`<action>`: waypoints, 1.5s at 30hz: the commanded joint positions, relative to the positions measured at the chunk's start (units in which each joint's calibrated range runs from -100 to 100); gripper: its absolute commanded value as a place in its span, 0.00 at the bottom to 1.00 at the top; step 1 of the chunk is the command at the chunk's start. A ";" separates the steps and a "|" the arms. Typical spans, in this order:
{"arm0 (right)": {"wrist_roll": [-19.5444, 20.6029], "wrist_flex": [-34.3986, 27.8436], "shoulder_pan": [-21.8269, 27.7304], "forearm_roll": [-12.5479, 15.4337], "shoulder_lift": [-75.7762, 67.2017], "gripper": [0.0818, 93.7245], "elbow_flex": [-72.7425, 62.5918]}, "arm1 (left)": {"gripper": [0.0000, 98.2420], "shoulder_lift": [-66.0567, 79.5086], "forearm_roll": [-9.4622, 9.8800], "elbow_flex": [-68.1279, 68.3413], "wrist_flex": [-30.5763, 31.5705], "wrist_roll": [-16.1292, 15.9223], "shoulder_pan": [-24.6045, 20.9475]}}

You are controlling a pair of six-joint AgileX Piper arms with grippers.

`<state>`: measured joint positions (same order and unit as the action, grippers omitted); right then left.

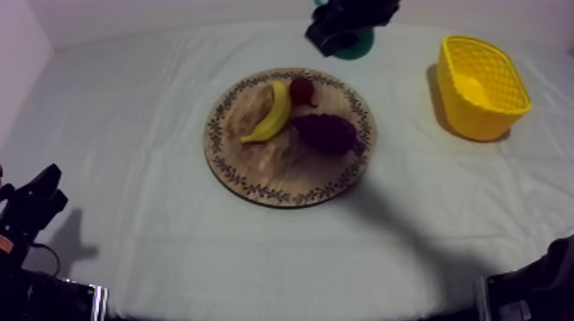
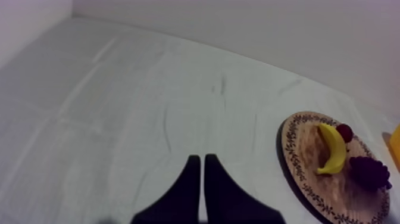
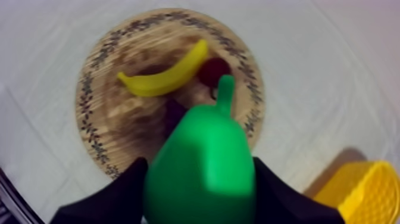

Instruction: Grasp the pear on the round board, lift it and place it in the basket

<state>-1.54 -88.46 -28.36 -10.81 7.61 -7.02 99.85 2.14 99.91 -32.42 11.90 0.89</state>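
Pear [image 3: 202, 173]: clamped between the two black fingers of the right gripper [image 1: 342, 38], stem pointing away from the wrist, body bulging out past both fingertips, lifted clear of everything below.
Grip: clenched round the widest part of the pear, one finger on each flank; judged firm from the even seat between them.
Step in hand: carry, judged from a pear already off the wooden board [image 1: 265, 162] and not yet over the yellow basket [image 1: 483, 124].
Under the fingers: board with banana [image 1: 272, 113], small red fruit [image 1: 301, 90] and bunch of grapes [image 1: 327, 132], all lying on it.
Basket: off to one side of the fingers and well apart from them, mouth upward.
Carry: hold height, swing sideways toward the basket, cross above its near rim, not through it; no loosening before arrival over the middle of the opening.
Release: lower to just inside the walls, then part the fingers; smooth rounded toy, likely to bounce out if dropped from high.
Risk: knocked rim and tipped basket if brought in too low.
Left gripper [image 2: 199, 179]: fingers pressed together as a narrow wedge, nothing between them, low over bare cloth [image 1: 128, 128], board well beyond the fingertips; best left parked.
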 commanded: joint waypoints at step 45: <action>0.50 8.60 31.68 -0.88 23.15 0.56 0.34 | 0.00 -0.02 0.03 -0.02 0.00 -0.01 0.01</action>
<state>-1.32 -79.73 3.36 -11.49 30.54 -6.73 99.85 2.14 99.91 -32.42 11.90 0.89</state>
